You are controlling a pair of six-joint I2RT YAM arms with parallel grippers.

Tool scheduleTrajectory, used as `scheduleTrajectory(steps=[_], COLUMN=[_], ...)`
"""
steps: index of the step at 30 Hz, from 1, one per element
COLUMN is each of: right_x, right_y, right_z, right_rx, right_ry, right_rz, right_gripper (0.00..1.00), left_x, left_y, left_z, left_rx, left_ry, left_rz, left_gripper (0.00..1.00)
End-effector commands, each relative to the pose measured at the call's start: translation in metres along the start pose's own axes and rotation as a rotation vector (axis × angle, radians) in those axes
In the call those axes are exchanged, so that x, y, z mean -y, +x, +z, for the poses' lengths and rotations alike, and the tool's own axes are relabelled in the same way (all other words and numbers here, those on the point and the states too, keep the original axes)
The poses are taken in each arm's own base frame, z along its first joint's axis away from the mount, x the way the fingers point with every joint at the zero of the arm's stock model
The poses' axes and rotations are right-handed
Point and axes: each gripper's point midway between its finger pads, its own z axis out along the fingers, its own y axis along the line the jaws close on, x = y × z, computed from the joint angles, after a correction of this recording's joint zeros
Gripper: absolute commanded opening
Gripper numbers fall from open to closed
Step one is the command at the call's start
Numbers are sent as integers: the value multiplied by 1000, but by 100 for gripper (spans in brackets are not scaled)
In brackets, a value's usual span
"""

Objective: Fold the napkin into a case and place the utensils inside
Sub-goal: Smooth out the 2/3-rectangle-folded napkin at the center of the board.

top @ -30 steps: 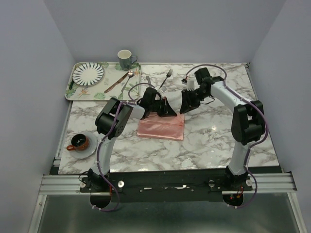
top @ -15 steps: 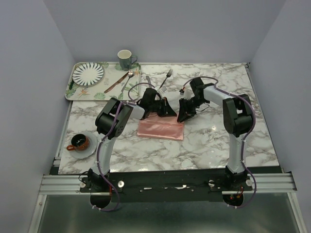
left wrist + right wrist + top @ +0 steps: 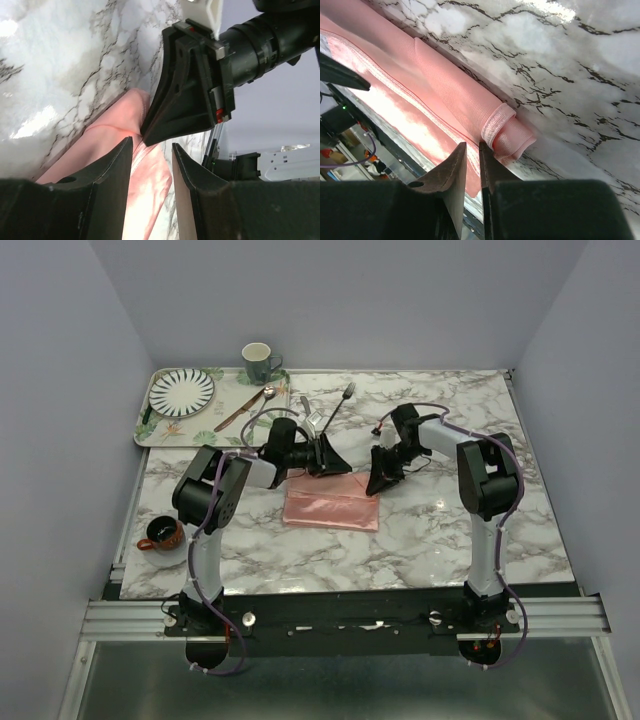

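The salmon-pink napkin [image 3: 331, 502] lies folded into a narrow rectangle mid-table. Its right end shows a small rolled hem [image 3: 502, 131]. My left gripper [image 3: 334, 462] hovers at the napkin's far edge, open, with nothing between its fingers [image 3: 152, 144]. My right gripper [image 3: 377, 481] points down at the napkin's far right corner. Its jaws [image 3: 472, 144] stand a narrow slit apart just over the hem, and I see no cloth pinched. The two grippers face each other closely, the right one's fingers [image 3: 182, 100] filling the left wrist view. The fork [image 3: 341, 403] and knife [image 3: 306, 404] lie behind the arms.
A green tray [image 3: 146, 417] at the back left holds a striped plate [image 3: 181, 390], a spoon [image 3: 262, 403] and a brown-handled utensil [image 3: 235, 413]. A mug [image 3: 258, 362] stands on its back right corner. A cup on a saucer [image 3: 161, 534] sits near the left front.
My left gripper opened, let go of the napkin and drew back to the left. My right gripper came down to the napkin's far right corner, its jaws narrowing.
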Motion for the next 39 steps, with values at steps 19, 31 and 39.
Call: scheduleTrajectory(steps=[19,31,39], right_x=[55,43,44], right_y=[17,12,11], right_z=[10,7,8], right_rx=[-63,-53,-51], right_ry=[219,176,177], right_rz=[-20,-37,-28], right_gripper=[22,20,17], left_x=[-109,-36,0], left_y=[14,-32,-24], left_z=[-91,-123,-32], left_rx=[7,87,40], left_ry=[-186,-110,-41], left_rz=[-143,31,-10], left_gripper=[47,47,48])
